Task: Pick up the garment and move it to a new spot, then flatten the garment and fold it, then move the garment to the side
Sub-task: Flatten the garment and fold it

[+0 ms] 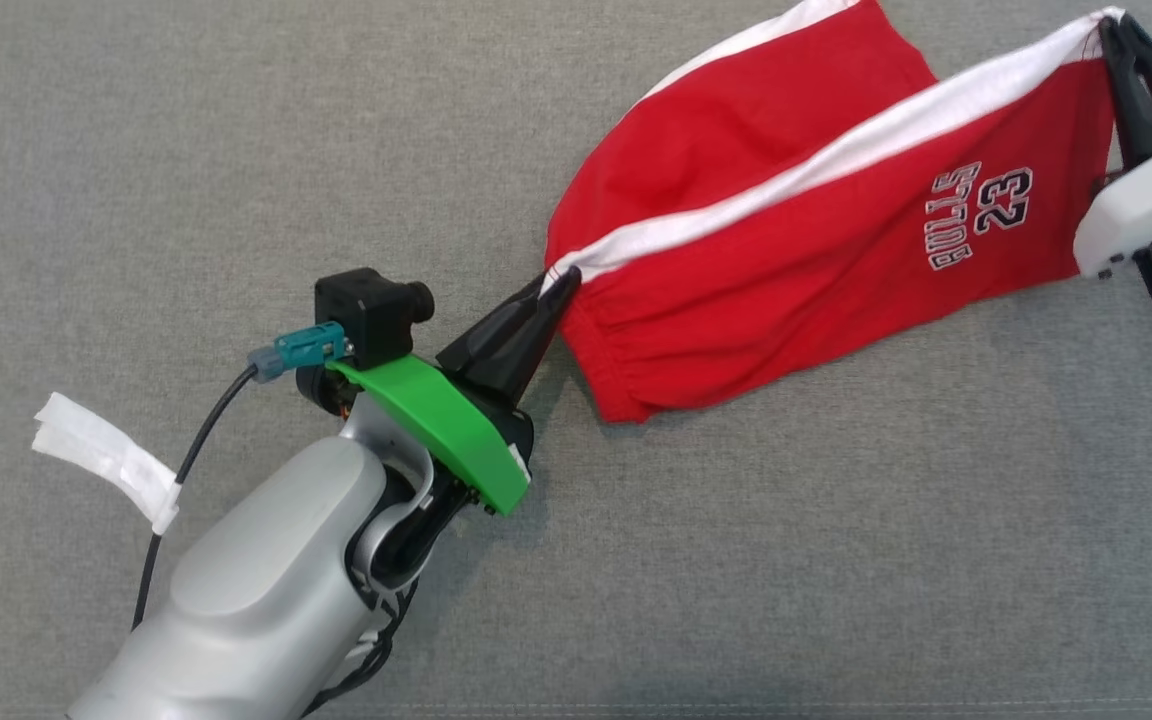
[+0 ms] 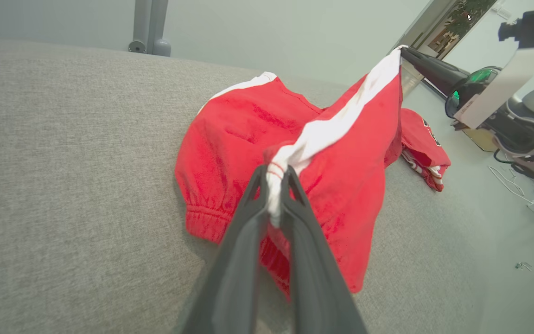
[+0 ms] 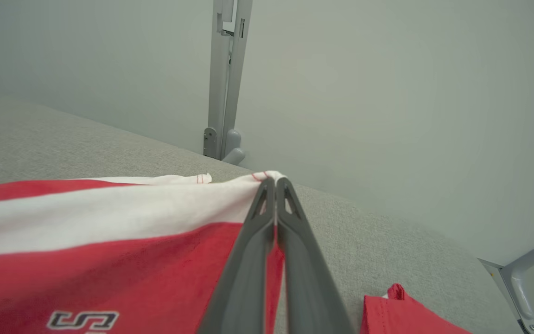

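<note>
At the left side of the desk point(image 1: 86, 200), which has a grey cloth top, a bit of white tape point(image 1: 101, 455) is stuck on a black cable point(image 1: 196, 440). The cable runs along the silver left arm point(image 1: 266, 590). The arm has a green part point(image 1: 446, 420) and a small black camera point(image 1: 371, 310) on it.

The left jaws are almost shut. Their dark fingers point(image 1: 511, 340) pinch the end of the white stripe at the waist corner of the red shorts point(image 1: 786, 250). In the left wrist view, the white cloth is squeezed between the two fingers point(image 2: 244, 241).

The shorts point(image 2: 341, 176) are on the right half of the desk, toward the far edge. The white stripe is pulled tight in a line between the two jaws. That edge is lifted up, and the rest of the shorts hangs down and rests on the desk. White words on the red cloth say BULLS 23.

The right jaws are shut tight. Their fingers point(image 1: 1136, 90) hold the other end of the white stripe, near the right edge of the desk. The right wrist view shows the fingers point(image 3: 253, 250) closed on the corner of the shorts point(image 3: 109, 260).

Just past them lies another bit of red cloth point(image 3: 401, 315). I cannot tell if it is part of the shorts.

A grey post point(image 3: 225, 79) stands behind the far edge of the desk.
</note>
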